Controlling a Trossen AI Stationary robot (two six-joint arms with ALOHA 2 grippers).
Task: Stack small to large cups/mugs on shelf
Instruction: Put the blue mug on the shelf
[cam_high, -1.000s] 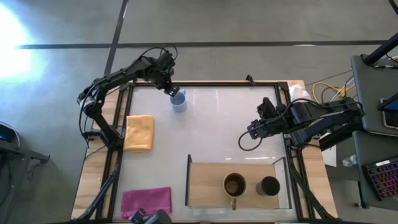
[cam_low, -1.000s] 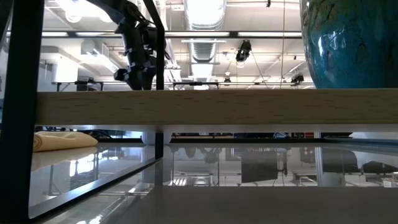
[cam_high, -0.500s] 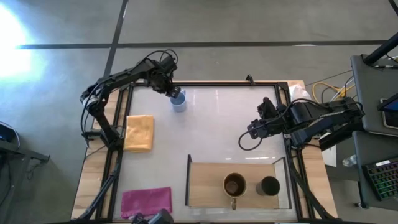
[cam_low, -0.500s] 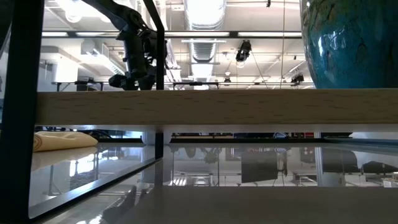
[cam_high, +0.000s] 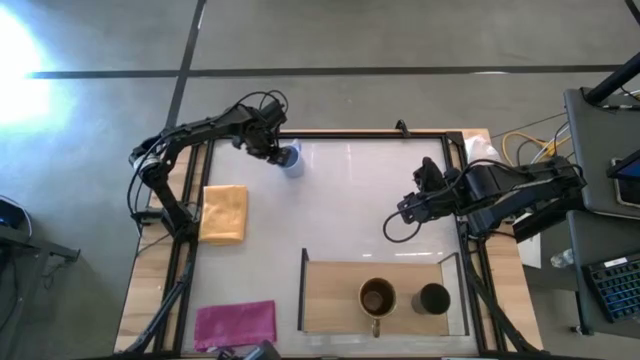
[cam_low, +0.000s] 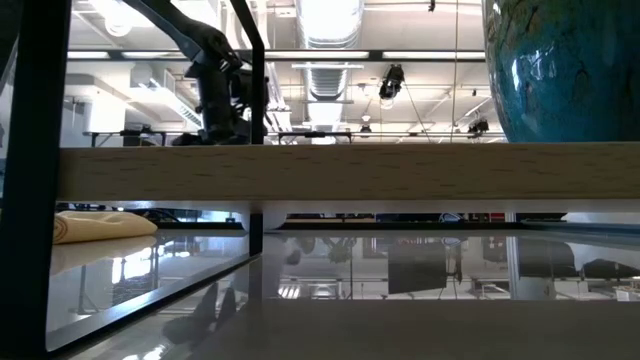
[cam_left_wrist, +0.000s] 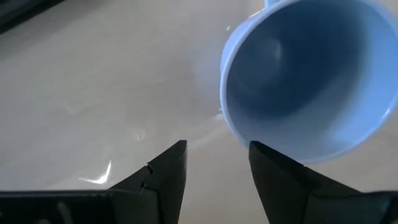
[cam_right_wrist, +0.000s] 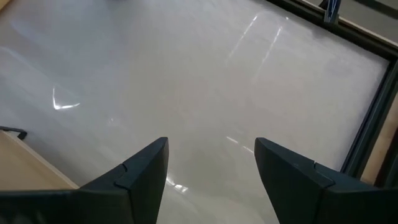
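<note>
From above, the left gripper (cam_high: 277, 150) has swung lower, spread around the blue mug (cam_high: 291, 159) at the table's eleven o'clock, while its wrist view shows that mug's rim between parted fingers (cam_left_wrist: 166, 174), ungrasped; the right gripper (cam_high: 410, 212) waits open at three o'clock.

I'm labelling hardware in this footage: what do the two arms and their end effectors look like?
Both arms are dark, nearly black, built of slim jointed links with loose black cables looping alongside. The left end effector has two flat, matte black fingers with angular, wedge-shaped tips. The right end effector has the same kind of black fingers. No markings are visible on either.
</note>
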